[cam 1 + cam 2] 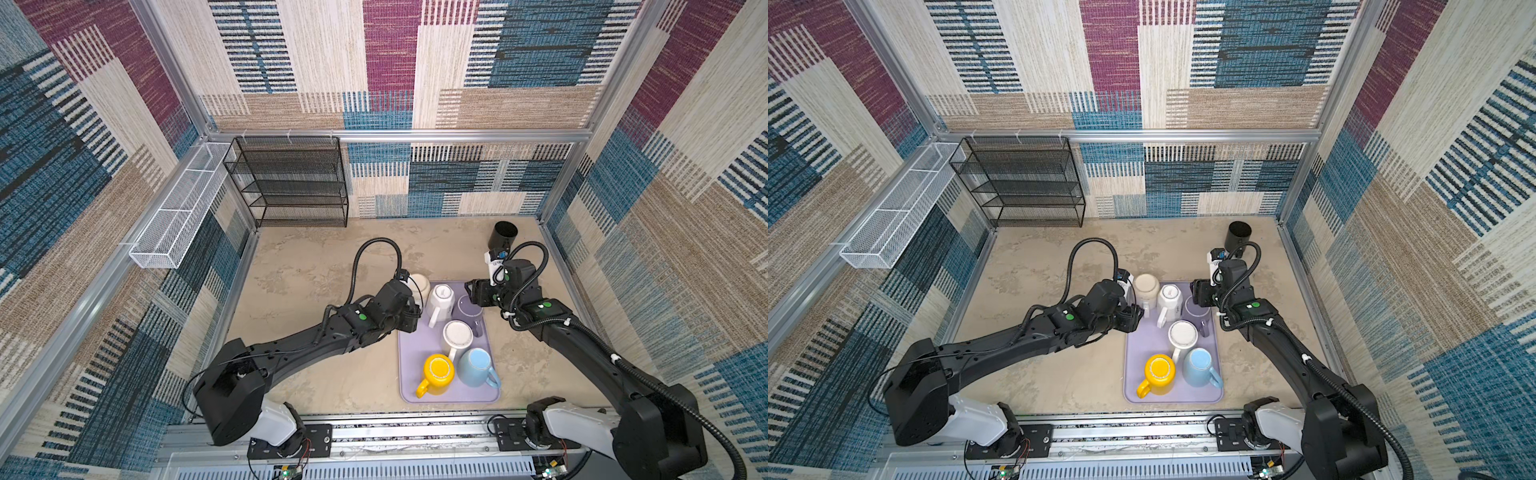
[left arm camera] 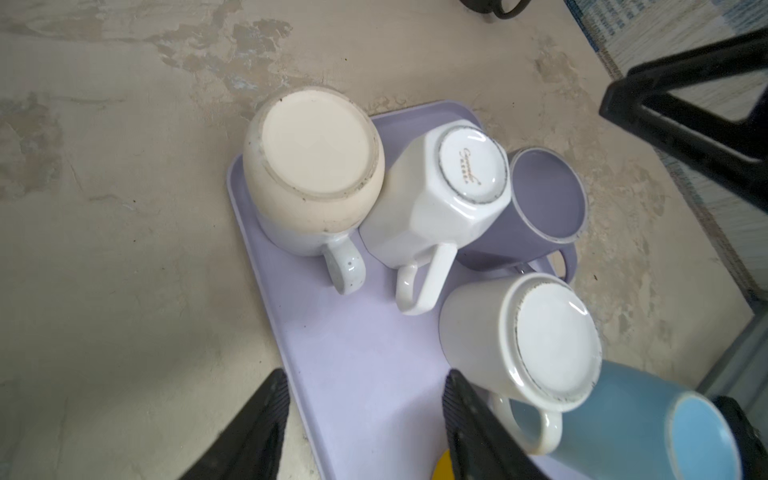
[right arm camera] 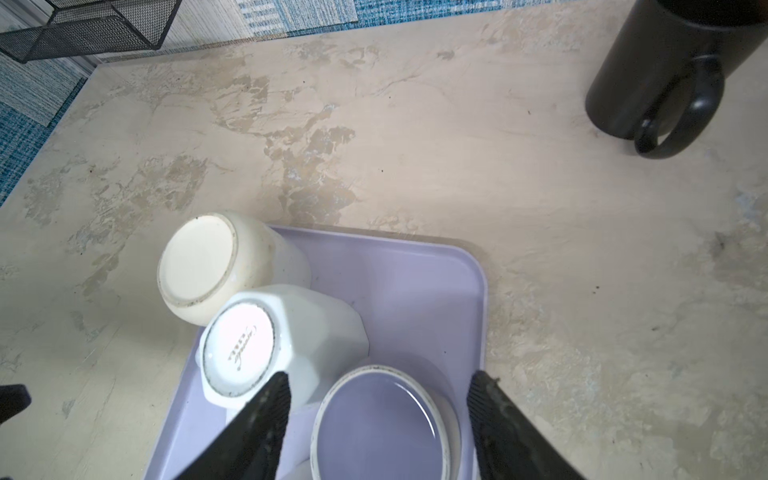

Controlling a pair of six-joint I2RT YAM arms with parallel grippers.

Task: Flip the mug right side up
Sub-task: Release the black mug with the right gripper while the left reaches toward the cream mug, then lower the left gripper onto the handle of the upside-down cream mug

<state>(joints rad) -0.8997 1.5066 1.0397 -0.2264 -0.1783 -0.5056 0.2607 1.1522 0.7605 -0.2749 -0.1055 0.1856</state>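
Several mugs stand bottom up on a lavender tray [image 1: 409, 365]. At its far end are a cream mug [image 2: 316, 145], a white eight-sided mug [image 2: 469, 166] and a purple mug [image 3: 374, 424]. My right gripper [image 3: 379, 374] hangs open over the purple mug [image 1: 469, 309], one finger on each side, with a gap to both. My left gripper [image 2: 365, 374] is open and empty over the tray's left edge, in front of the cream mug [image 1: 419, 284]. In both top views the wrists hide the fingertips.
Nearer on the tray stand a white round mug [image 1: 457, 336], a yellow mug [image 1: 438, 370] and a light blue mug [image 1: 476, 365]. A black mug [image 1: 503, 235] stands mouth up on the table at back right. A black mesh shelf [image 1: 291, 183] fills the back left corner.
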